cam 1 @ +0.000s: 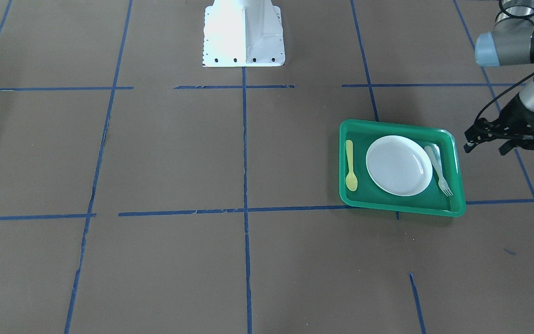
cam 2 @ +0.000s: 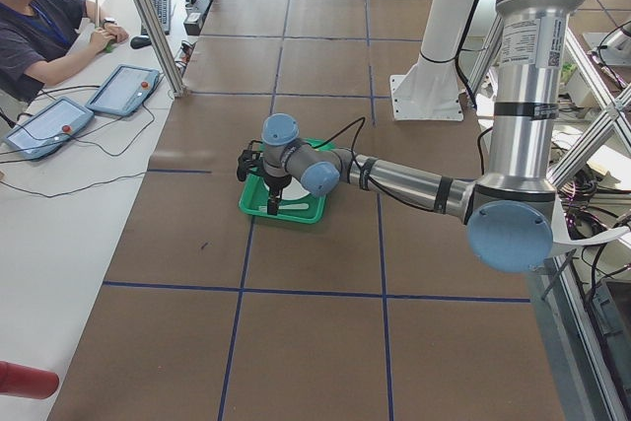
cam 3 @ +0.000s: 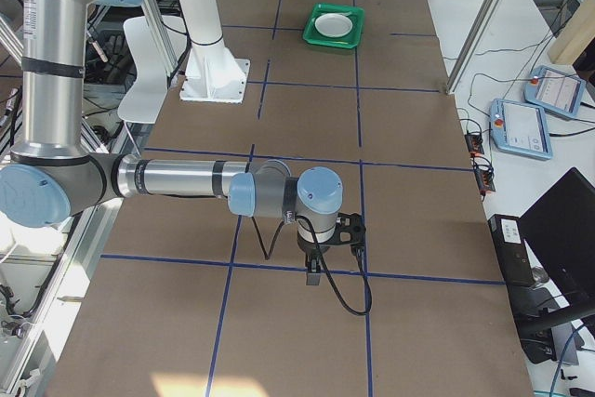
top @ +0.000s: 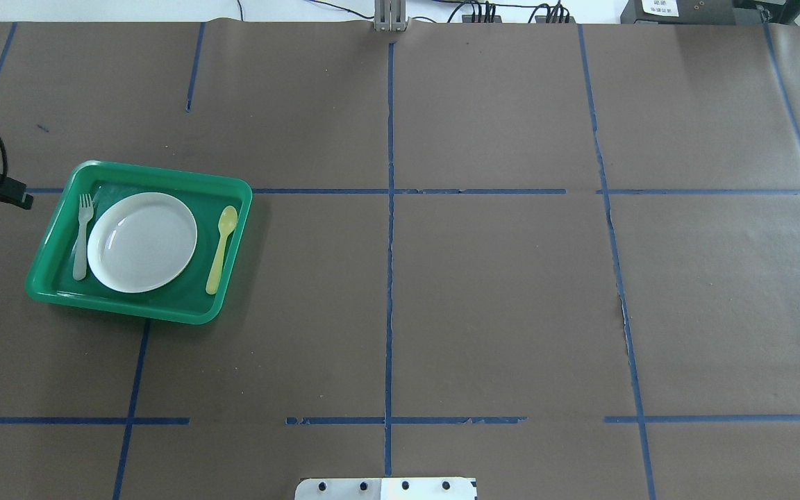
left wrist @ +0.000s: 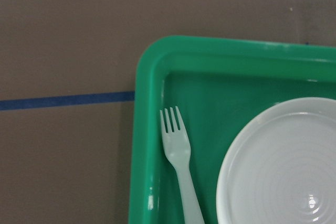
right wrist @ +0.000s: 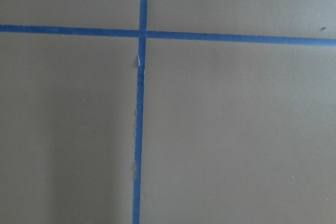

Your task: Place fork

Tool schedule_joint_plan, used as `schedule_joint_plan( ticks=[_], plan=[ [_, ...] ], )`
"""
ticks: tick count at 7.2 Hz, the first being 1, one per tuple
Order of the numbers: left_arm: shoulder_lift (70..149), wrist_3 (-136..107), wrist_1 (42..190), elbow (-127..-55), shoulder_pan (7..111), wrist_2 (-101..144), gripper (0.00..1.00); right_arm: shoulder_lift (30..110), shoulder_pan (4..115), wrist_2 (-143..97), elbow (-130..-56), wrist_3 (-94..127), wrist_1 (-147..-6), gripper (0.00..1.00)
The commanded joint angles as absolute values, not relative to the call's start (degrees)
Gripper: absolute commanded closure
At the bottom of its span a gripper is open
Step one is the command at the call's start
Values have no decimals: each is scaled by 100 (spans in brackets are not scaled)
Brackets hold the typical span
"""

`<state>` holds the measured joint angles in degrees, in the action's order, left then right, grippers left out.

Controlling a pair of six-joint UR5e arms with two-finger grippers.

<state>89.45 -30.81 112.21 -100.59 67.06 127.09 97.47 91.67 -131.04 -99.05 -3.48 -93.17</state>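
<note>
Currently the fork (top: 82,236) lies flat on the floor of the tray (top: 139,314), in the narrow strip between the tray's left wall and the plate (top: 142,242), tines to the far side and handle to the near side. The spoon (top: 221,246) lies on the plate's right. The fork handle runs just beside the plate rim; contact cannot be confirmed. Judged by appearance, the fork is very light, thin moulded plastic: stiff enough to lift by one point, yet smooth, likely to slip or pivot between pads, and liable to flex or crack at the tines. If it needs to be re-gripped, take hold at mid-handle, across its narrow width, and avoid the tines. Clearance is tight, since the wall and the plate rim flank the handle and the fork sits flush on the floor. The left gripper (cam 1: 485,147) hovers outside the tray, left of it, jaws apparently parted and holding nothing. The right gripper (cam 3: 314,276) hangs well apart over bare table; it is parted.
</note>
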Motion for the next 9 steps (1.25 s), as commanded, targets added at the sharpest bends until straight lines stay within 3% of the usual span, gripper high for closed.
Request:
schedule_joint_plan(
  ticks=[1, 4, 9],
  plan=[
    [8596, -654, 9922, -10362, 8079, 12779, 0, 9747, 9167, -13104, -9905, -352, -9316, 0],
    [8115, 1569, 9255, -10152, 9148, 12806, 0, 9747, 9167, -13104, -9905, -351, -9316, 0],
    [8033, 1626, 9343, -10257, 9158, 12806, 0, 9747, 9167, -13104, -9905, -352, -9316, 0]
  ],
)
